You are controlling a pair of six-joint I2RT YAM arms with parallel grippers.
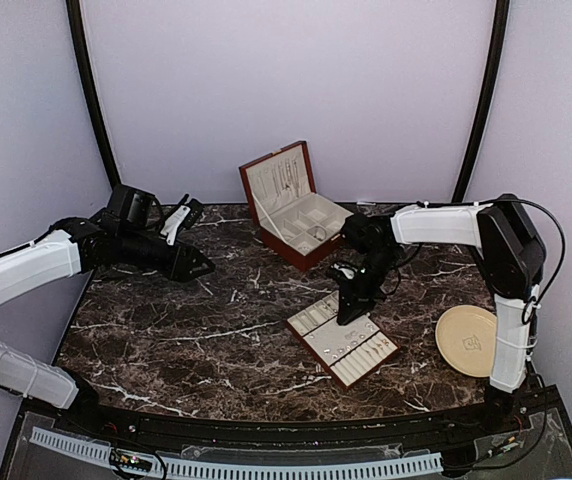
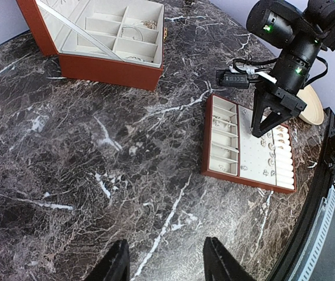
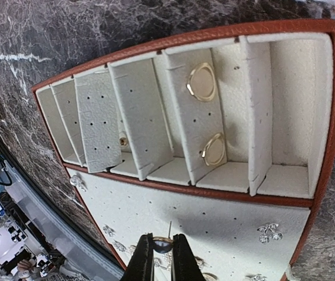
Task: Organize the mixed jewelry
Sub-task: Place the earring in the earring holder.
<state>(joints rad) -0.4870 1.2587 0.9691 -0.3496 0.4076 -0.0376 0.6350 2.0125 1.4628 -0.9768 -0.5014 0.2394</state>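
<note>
Plainly a placing step is in hand; the marble surface [image 1: 166,340] carries a wooden box [image 1: 291,205] behind the tray [image 2: 206,146]; the left claw [image 2: 167,263] hangs released, empty, well left of the tray; the right claw [image 3: 162,246], clenched on a small silvery piece [image 3: 159,243], sits low over the tray's perforated pad [image 3: 226,216] beside seated studs [image 3: 270,231]; next, I judge, a fine descent into a free hole.
</note>
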